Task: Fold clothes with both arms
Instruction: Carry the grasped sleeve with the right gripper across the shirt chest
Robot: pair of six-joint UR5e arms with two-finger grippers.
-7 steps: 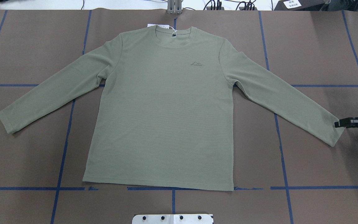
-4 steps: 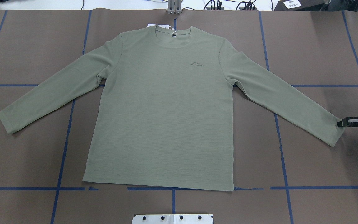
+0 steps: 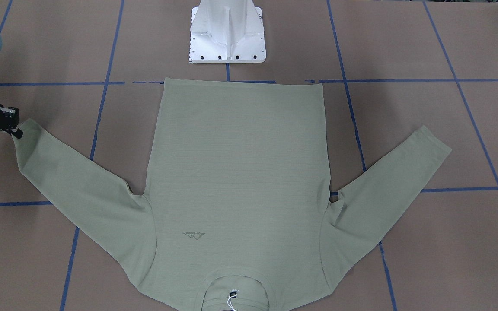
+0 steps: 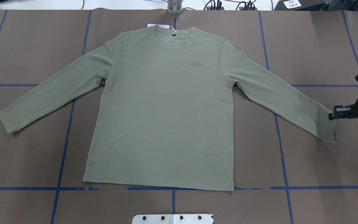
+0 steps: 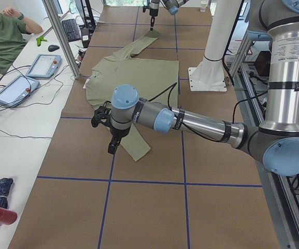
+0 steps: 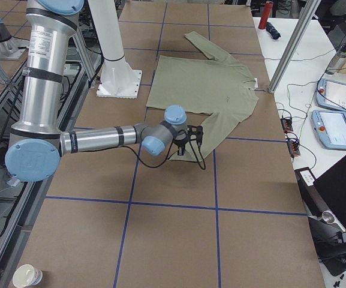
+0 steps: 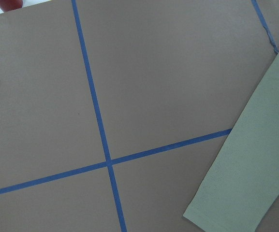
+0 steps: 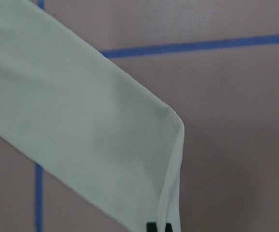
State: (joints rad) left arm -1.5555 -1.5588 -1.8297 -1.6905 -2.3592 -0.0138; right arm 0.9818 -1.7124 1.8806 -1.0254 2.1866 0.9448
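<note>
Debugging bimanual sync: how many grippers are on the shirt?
1. The right gripper pinches the shirt at one cuff. The left gripper hangs by the other cuff, which lies flat, ungrasped, in its wrist view.

Right gripper (image 6: 184, 147) sits at the shirt's (image 6: 202, 84) cuff, seemingly pinching it.

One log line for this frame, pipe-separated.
right gripper: shut on shirt cuff | left gripper: near other cuff, jaws unclear | body: flat
</note>
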